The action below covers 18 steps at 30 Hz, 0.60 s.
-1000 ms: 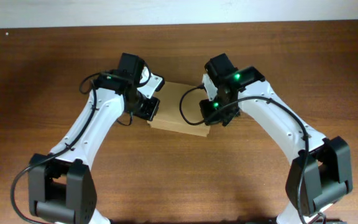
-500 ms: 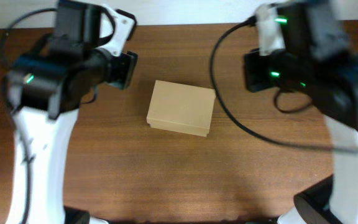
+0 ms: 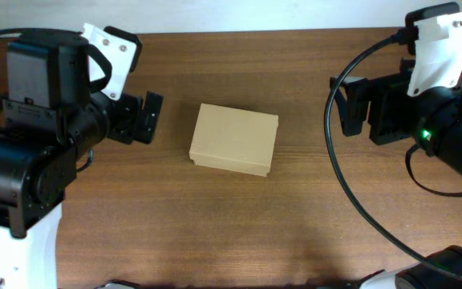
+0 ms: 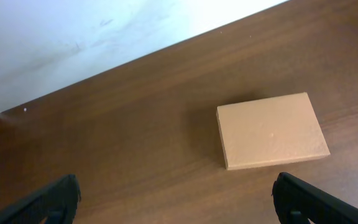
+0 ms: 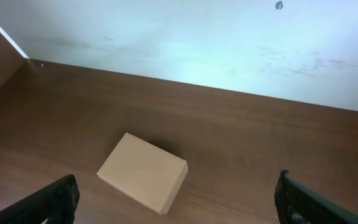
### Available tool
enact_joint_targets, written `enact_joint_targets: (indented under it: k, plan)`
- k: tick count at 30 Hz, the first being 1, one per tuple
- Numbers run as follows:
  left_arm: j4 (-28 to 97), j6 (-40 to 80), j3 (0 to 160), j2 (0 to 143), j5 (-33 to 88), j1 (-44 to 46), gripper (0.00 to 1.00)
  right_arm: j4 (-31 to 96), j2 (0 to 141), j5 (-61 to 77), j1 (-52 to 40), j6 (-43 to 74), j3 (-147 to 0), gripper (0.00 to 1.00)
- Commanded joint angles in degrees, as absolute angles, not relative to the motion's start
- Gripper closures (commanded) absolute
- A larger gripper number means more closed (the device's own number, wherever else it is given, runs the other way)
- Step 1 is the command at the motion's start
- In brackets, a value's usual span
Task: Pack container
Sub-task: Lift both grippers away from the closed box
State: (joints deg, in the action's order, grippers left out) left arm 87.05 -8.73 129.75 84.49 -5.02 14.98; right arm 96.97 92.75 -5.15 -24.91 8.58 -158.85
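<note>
The container is a plain tan cardboard box lying flat in the middle of the wooden table with its lid down. It also shows in the left wrist view as the container and in the right wrist view as the container. My left gripper hangs high to the left of it, open and empty. On the other side my right gripper is raised well clear, open too. In both wrist views the left gripper and right gripper show only dark fingertips at the lower corners, wide apart over bare wood.
The brown table ends at its far edge against a white wall. A black cable loops down from the right arm beside the box. Nothing else lies on the wood.
Both arms have risen off the box and swung outward, left arm to the left, right arm to the right. Both grippers have opened. The box has stayed in place.
</note>
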Motion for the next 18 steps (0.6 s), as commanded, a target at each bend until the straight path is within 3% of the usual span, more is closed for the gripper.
enact_joint_targets:
  k: [1, 12, 18]
  plan:
    - [88.03, -8.62, 130.17, 84.47, -6.02, 14.87, 0.01, 97.30, 93.17, -6.28, -25.02, 8.43, -159.17, 0.01]
    - [89.52, -8.60, 130.17, 84.47, -6.02, 14.87, 0.01, 97.27, 93.17, -6.31, -25.02, 8.43, -159.15, 0.01]
    - [89.52, -8.60, 130.17, 84.47, -6.02, 14.87, 0.01, 92.95, 88.05, -21.96, -24.01, 8.43, -153.16, 0.01]
